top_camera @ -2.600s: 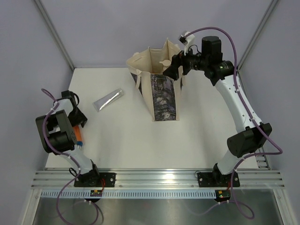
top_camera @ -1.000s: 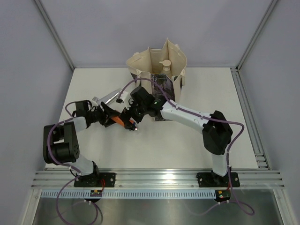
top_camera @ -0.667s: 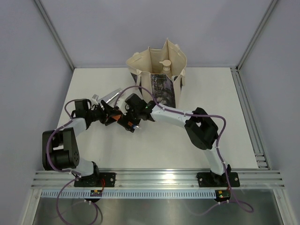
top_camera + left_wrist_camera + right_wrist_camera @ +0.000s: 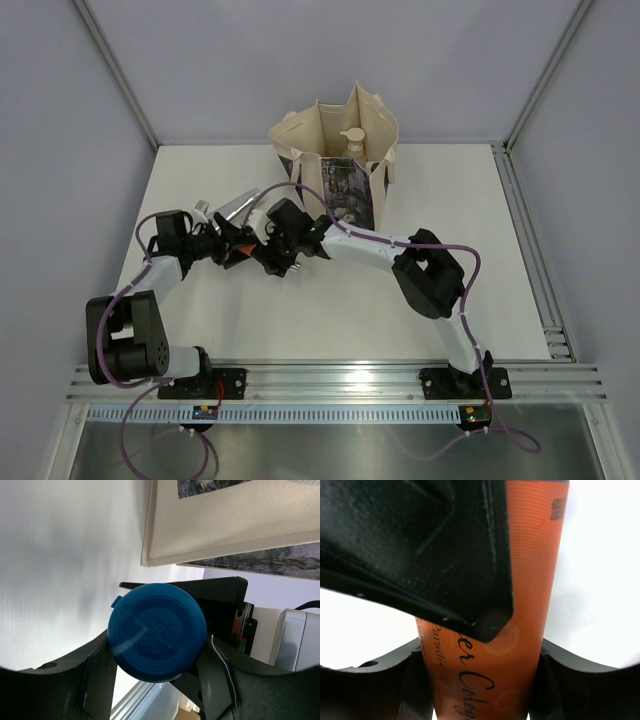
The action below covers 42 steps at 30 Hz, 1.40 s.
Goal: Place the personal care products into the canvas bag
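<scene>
Inside a robotics lab test cell, not a home or shop. Boxed in at 9, 12 and 3 o'clock by plain lavender-grey panels (image 4: 300, 60) set in bare aluminium posts (image 4: 115, 70). Floored with a plain white table (image 4: 300, 320). Edged at 6 o'clock by a slotted aluminium rail (image 4: 330, 380), with the left arm base (image 4: 200, 385) and right arm base (image 4: 465, 383) bolted on.

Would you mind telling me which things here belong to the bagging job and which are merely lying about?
Job:
canvas bag
beige pump bottle, inside the bag
orange bottle, gripped by left claw and right claw
silver tube, not yet bagged

Not the job:
white table
aluminium rail at its near edge
</scene>
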{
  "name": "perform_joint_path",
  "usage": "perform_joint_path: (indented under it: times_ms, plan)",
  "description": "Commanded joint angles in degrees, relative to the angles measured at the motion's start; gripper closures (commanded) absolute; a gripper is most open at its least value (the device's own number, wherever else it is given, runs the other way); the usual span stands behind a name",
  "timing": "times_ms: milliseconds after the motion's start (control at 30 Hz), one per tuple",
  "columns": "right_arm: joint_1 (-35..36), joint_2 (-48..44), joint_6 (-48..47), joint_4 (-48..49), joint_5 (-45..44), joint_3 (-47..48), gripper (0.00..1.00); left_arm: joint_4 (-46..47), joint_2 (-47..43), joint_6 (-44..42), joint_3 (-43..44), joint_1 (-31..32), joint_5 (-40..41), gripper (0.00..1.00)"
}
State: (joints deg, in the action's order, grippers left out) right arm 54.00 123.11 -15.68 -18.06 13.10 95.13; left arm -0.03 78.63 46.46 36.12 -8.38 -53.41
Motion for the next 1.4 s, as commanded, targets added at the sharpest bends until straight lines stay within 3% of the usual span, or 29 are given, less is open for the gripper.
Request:
perform_joint_path:
  times_ms: [0,33,133,167,367,567,733,867,1000,1200,1367]
  plan:
    - [-0.8,-6.3,-0.4,1.4,7.9,0.7,0.97,-2.8,-4.0,-1.7,4.9,0.0,-2.4,0.43]
    - [-1.2,-7.1,-0.3,0.6,9.7,0.4,1.0,-6.1,-5.0,-2.9,5.8,0.0,-1.4,0.38]
    - [-2.3,-9.0,-0.5,-1.0,14.1,0.0,1.0,-13.6,-6.2,-8.3,10.2,-0.1,3.6,0.03]
    - [-2.8,-9.5,-0.8,-1.4,15.0,0.0,1.0,-14.7,-7.0,-9.2,11.9,-0.1,4.7,0.01]
    - [-4.2,-12.8,-1.7,-5.4,22.7,0.2,1.0,-20.8,-9.8,-13.3,15.4,-1.2,14.5,0.01]
    - [-5.1,-18.3,0.1,-9.5,26.1,3.7,1.0,-27.9,-11.1,-18.8,20.3,-1.9,30.7,0.01]
    - [-8.2,-21.0,4.3,-13.3,26.6,14.8,1.0,-29.8,-13.3,-21.3,23.0,-2.5,36.9,0.01]
    - [-13.6,-18.4,12.0,-14.3,23.9,27.5,1.0,-28.9,-15.8,-22.1,22.3,-3.0,39.1,0.01]
    - [-19.2,-14.2,17.5,-12.0,15.8,39.8,1.0,-28.3,-17.5,-21.7,20.6,-4.1,40.2,0.01]
    - [-23.8,-9.7,13.2,-5.6,4.8,42.8,1.0,-29.1,-20.9,-21.8,18.6,-5.9,43.9,0.01]
    - [-27.8,-5.4,11.5,-5.0,3.7,43.4,1.0,-28.5,-23.0,-25.1,18.5,-6.8,44.5,0.01]
